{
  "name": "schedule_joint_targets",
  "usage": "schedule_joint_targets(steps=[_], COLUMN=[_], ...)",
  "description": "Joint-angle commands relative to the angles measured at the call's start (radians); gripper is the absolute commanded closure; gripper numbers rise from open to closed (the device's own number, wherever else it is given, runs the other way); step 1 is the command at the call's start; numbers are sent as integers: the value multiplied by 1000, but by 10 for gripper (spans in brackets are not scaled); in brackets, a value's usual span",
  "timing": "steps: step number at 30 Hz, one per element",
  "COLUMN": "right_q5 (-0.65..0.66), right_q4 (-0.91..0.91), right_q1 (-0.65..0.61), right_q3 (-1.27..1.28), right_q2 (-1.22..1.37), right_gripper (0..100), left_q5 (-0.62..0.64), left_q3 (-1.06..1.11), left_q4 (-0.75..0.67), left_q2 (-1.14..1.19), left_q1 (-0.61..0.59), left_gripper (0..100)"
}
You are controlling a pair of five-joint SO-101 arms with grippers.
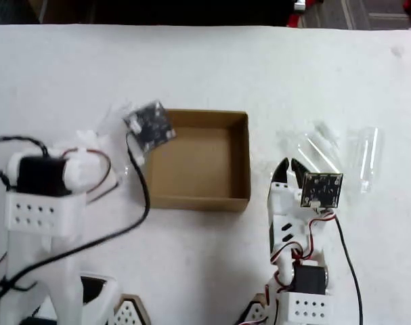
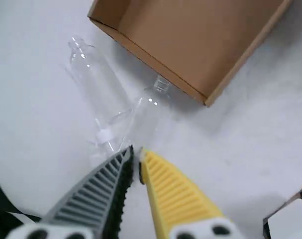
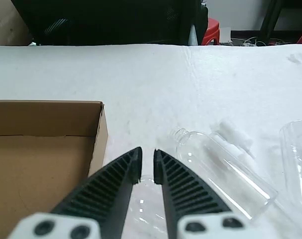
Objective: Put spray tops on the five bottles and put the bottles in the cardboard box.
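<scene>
Left wrist view, upper left of the frame: an uncapped bottle point(image 2: 93, 74), clear, on its side. At centre, a second bottle point(image 2: 148, 112), also lying down, neck right up against the outer wall of the cardboard box point(image 2: 200, 45). Below and between them, a small white piece point(image 2: 105, 135), probably a spray top. At lower centre, the left gripper point(image 2: 137, 157), with gray and yellow jaws almost together, nothing between them, and tips just short of the second bottle's base.

Right wrist view, lower centre: the right gripper point(image 3: 147, 162), black jaws close with only a narrow slit, empty. Right of centre, an open-necked bottle point(image 3: 225, 169) on its side, with a white spray top point(image 3: 233, 133) just beyond it. At the right edge, part of another bottle point(image 3: 296, 154).

Probably light, thin-walled and slick, so apt to roll on the white table point(image 1: 205, 68) or squirt out of a hard pinch. Best taken across the body near the shoulder, leaving the mouth free for a top.

In the way, by judgement: the box wall beside the second bottle's neck, the crowding of neighbouring bottles, and a black cable point(image 1: 143, 186) draped at the box's left edge in the high view.
</scene>
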Motion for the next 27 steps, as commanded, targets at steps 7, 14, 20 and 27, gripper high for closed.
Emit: schedule_joint_targets(steps=[7, 14, 20, 27], right_q5=[14, 14, 14, 14], right_q4=[-5, -5, -2, -2], right_q1=[5, 5, 5, 5], right_q3=[8, 8, 8, 8], right_q2=[-5, -5, -4, -4], right_gripper=[966, 965, 909, 904], left_q5=[132, 129, 129, 137], left_q3=[-296, -420, -589, -835], left_q4=[-155, -249, -362, -353], left_q2=[268, 499, 727, 1059], left_q1=[-39, -41, -39, -45], left_gripper=[980, 980, 980, 980])
